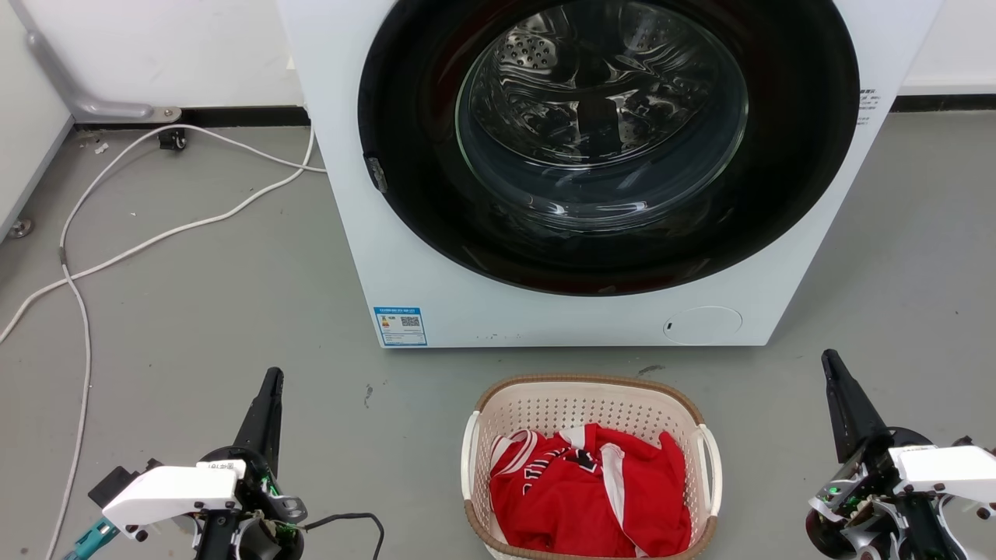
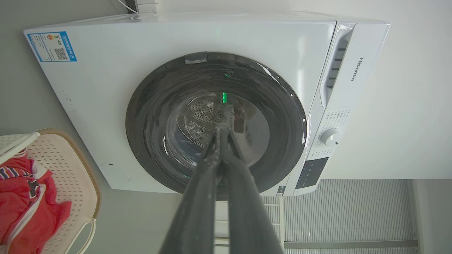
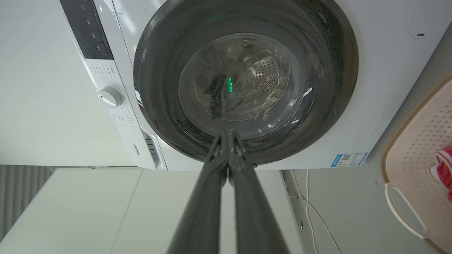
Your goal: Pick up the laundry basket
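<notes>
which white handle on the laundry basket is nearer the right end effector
The right-side handle of the laundry basket: it faces the right end effector. The left-side handle sits beyond the red jersey, toward the left end effector.

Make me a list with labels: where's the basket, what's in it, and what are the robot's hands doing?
where: laundry basket on the floor before the washing machine
inside: red and white clothes
left gripper: shut, empty, left of the basket, not touching
right gripper: shut, empty, right of the basket, not touching
</notes>
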You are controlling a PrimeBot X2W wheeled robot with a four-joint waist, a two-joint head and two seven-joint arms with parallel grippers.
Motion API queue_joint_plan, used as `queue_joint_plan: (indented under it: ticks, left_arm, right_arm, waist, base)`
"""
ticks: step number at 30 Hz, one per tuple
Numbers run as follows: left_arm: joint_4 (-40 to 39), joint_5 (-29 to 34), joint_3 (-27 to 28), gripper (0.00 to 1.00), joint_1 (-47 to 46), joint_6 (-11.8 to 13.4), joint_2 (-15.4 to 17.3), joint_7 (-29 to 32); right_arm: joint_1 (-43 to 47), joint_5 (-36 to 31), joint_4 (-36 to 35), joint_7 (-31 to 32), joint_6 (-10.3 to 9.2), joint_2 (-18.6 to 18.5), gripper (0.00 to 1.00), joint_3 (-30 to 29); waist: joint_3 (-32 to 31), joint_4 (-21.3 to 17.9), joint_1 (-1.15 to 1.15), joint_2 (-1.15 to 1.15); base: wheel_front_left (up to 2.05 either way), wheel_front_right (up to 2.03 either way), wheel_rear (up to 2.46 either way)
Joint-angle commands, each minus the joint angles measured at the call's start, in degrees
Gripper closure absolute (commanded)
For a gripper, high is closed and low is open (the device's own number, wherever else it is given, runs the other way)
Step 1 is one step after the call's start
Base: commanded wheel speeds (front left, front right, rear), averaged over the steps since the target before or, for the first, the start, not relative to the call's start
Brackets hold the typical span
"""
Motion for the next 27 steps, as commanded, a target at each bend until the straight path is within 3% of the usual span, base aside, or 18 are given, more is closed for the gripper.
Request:
queue_joint_plan:
  ticks: [1, 19, 20, 27]
  left_arm:
    - [0.0, 0.1, 0.1, 1.0, 0.2, -0.1, 0.0, 0.1]
    - [0.0, 0.1, 0.1, 1.0, 0.2, -0.1, 0.0, 0.1]
    - [0.0, 0.1, 0.1, 0.0, 0.2, -0.1, 0.0, 0.1]
    - [0.6, 0.5, -0.2, 0.0, 0.8, 0.0, -0.2, -1.0]
  right_arm:
    - [0.1, -0.3, 0.0, 0.0, -0.02, 0.2, 1.0, 0.0]
    - [0.1, -0.3, 0.0, 0.0, -0.02, 0.2, 1.0, 0.0]
    - [0.1, -0.3, 0.0, 0.0, -0.02, 0.2, 0.0, 0.0]
    - [0.8, -0.7, 1.1, -0.9, 0.0, 0.1, 0.0, 0.4]
  waist:
    - [0.0, 0.0, 0.0, 0.0]
    - [0.0, 0.0, 0.0, 0.0]
    - [0.0, 0.0, 0.0, 0.0]
    - [0.0, 0.0, 0.0, 0.0]
  base:
    - [0.0, 0.0, 0.0]
    - [0.0, 0.0, 0.0]
    - [0.0, 0.0, 0.0]
    - [0.0, 0.0, 0.0]
